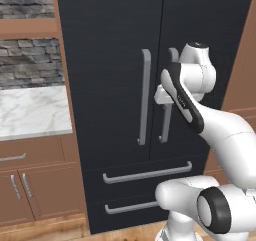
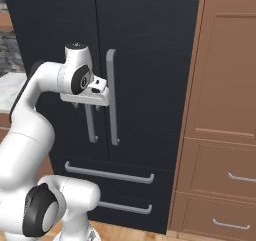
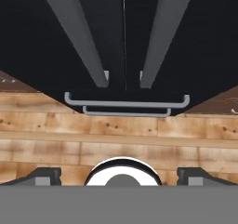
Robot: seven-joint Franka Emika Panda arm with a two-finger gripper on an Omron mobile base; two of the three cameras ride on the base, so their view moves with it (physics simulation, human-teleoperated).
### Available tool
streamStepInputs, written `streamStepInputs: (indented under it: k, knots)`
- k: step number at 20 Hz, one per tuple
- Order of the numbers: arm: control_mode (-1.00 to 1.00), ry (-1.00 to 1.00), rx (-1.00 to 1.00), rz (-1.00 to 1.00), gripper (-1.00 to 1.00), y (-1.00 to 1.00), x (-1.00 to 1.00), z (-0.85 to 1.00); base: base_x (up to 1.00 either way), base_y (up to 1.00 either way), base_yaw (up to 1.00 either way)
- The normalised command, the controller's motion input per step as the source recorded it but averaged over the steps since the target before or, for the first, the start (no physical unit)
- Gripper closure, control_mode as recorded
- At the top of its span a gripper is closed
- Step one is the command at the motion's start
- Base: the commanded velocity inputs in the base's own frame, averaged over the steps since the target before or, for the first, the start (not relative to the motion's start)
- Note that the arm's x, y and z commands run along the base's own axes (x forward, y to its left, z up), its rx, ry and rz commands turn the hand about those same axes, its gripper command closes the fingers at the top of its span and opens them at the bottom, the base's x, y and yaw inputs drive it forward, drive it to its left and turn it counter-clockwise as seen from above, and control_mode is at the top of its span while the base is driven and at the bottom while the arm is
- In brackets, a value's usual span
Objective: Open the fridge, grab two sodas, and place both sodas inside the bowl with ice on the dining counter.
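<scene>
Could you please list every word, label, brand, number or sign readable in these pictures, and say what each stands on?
None: the fridge doors, its handles, the wooden cabinets and the marble counter bear no lettering, and no readable mark shows on the arm or the gripper.

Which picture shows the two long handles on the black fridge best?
The right base view: both long handles of the fridge show, one partly behind the hand. The left base view also has them, with the arm covering one. The hand view looks down along them.
</scene>
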Motion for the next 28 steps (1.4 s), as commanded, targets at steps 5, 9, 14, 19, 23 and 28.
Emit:
streamStepInputs:
  k: [5, 9, 14, 19, 23, 28]
  knots:
    - [-1.0, 0.0, -0.01, 0.0, -1.0, -0.01, 0.0, -0.14, 0.0, 0.0, 0.0]
    - [-1.0, -0.03, 0.0, 0.0, -1.0, -0.43, 0.01, -0.56, 0.0, 0.0, 0.0]
    - [-1.0, -0.22, 0.0, 0.0, -1.0, -0.28, 0.0, -0.46, 0.0, 0.0, 0.0]
    - [-1.0, -0.23, 0.0, 0.0, -1.0, -0.02, 0.12, 0.04, 0.0, 0.0, 0.0]
    - [-1.0, -0.17, 0.04, -0.02, -1.0, 0.0, 0.38, 0.17, 0.0, 0.0, 0.0]
    - [-1.0, -0.09, 0.04, -0.09, -1.0, -0.05, 0.34, 0.27, 0.0, 0.0, 0.0]
